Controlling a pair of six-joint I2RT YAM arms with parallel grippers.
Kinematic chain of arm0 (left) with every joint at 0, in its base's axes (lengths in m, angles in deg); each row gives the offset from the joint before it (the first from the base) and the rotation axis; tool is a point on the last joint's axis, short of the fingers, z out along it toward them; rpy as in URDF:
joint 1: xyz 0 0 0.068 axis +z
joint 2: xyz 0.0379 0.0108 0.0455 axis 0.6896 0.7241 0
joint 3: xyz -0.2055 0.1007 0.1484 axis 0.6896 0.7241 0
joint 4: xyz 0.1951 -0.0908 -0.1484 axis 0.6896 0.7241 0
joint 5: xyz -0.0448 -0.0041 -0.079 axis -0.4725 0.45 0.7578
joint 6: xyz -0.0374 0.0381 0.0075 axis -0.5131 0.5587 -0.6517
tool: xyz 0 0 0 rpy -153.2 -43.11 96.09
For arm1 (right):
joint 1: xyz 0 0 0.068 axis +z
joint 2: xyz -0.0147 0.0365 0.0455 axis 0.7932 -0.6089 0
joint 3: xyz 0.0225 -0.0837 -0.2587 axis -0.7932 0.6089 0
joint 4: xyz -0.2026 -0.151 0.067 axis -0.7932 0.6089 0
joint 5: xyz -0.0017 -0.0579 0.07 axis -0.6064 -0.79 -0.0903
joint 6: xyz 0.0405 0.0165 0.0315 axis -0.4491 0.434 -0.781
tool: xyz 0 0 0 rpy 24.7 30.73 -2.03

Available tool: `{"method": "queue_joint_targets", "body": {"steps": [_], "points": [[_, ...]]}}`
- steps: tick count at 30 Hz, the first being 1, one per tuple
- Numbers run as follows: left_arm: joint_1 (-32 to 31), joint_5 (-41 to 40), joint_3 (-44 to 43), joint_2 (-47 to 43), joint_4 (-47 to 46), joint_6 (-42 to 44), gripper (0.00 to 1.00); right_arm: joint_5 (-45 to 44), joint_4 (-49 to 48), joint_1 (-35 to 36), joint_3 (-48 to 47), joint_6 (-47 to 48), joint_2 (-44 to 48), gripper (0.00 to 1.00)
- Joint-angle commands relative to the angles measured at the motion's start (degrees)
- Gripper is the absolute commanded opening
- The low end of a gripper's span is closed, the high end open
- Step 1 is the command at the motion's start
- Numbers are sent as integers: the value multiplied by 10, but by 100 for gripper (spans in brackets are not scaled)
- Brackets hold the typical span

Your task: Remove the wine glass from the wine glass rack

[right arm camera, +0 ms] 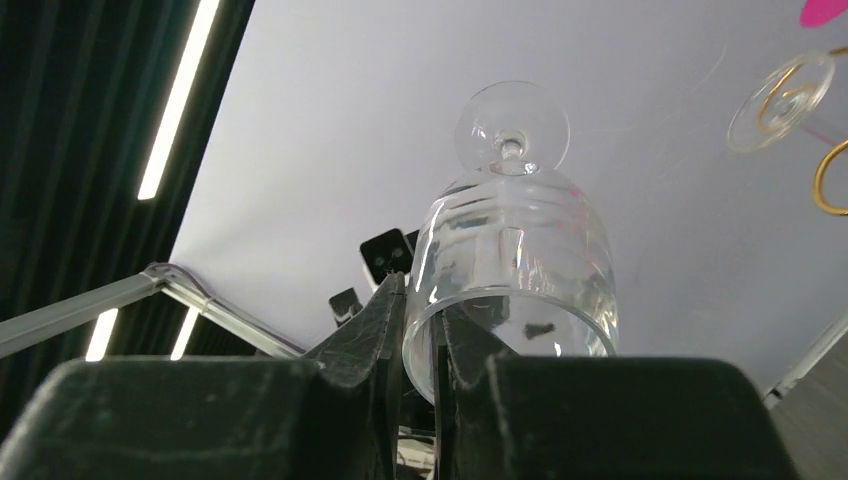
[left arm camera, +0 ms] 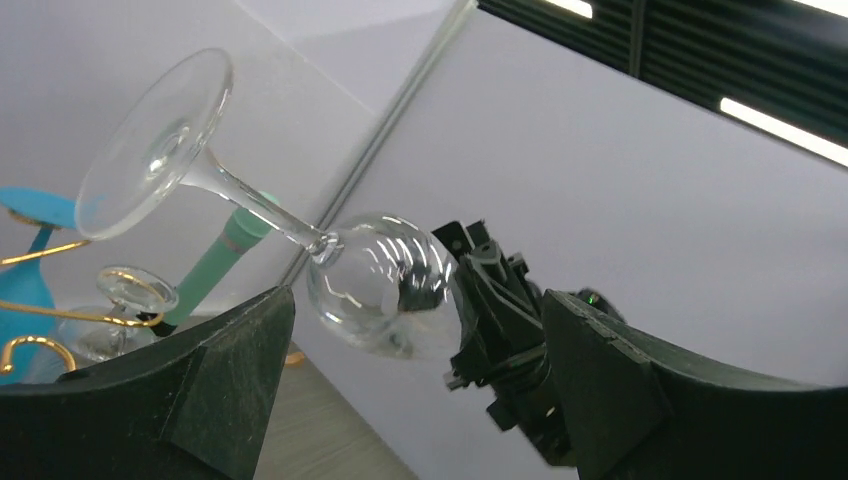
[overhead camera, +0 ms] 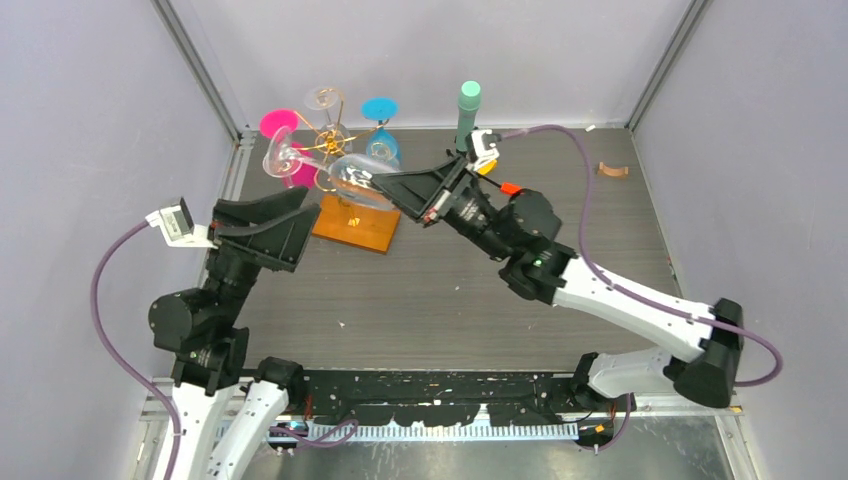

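A blue glass (overhead camera: 381,146) is seen just beyond the right gripper's fingers (overhead camera: 405,190); a mint-green cylinder (overhead camera: 468,110) is set farther right.

Bright, even light (ceiling strips (right arm camera: 178,100)), little blur.

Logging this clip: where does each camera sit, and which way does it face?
Top external: high behind the robot, looking down on the table, the wine glass rack, the left arm and right arm.
Left wrist: on the left gripper, tilted up at the wine glass; its open fingers frame the view.
Right wrist: on the right gripper, aimed steeply upward; its fingers pinch the glass's rim.
Shared: all three show that glass.
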Motion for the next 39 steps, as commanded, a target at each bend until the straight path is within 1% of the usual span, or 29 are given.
{"method": "queue_joint_targets", "body": {"steps": [1,2,5,6,7,12,13,14,15,16,17,18,19,22,25,28,32,33,34,35,36,38,39], "points": [[-1,113,-52,-12,37,140,97,-61,70,0,-22,130,95,0],[-1,115,-60,-13,57,157,97,-77,85,0,-25,145,104,1],[-1,101,-78,-17,112,199,97,-128,180,0,-42,222,153,0],[-1,93,-81,-19,127,208,97,-139,198,-1,-45,236,163,0],[-1,88,-82,-20,137,216,97,-162,233,-1,-49,263,182,0],[-1,71,-79,-21,163,228,97,-247,357,-1,-61,327,242,0],[-1,69,-79,-21,165,229,97,-269,394,-1,-64,333,255,0],[-1,67,-78,-19,167,230,97,-277,412,-1,-72,343,260,0],[-1,65,-77,-17,170,231,97,-288,458,-1,-78,348,266,0],[-1,63,-77,-14,172,232,97,-295,483,-1,-94,353,267,0],[-1,61,-77,-13,174,233,97,-312,539,0,-101,353,266,0],[-1,60,-76,-11,175,234,97,-325,568,0,-113,345,263,0],[-1,60,-75,-9,175,234,97,-350,618,-1,-117,340,261,0],[-1,56,-72,-3,177,232,97,-384,706,0,-126,313,253,0],[-1,52,-72,0,184,231,97,-393,763,-1,-136,305,238,0],[-1,52,-72,0,196,237,97,-408,838,-1,-165,312,197,0],[-1,49,-72,-5,221,256,97,-411,883,-13,-196,338,139,0],[-1,45,-72,-6,227,260,97,-403,886,-30,-202,348,129,0],[-1,42,-72,-9,232,265,97,-370,889,-44,-205,354,109,0],[-1,39,-71,-11,237,268,97,-350,889,-79,-207,362,90,0],[-1,37,-71,-13,241,275,97,-303,888,-124,-207,367,81,0],[-1,33,-72,-16,252,286,97,-251,883,-182,-206,386,55,0],[-1,31,-72,-18,257,293,97,-239,882,-200,-208,402,39,0]]}}
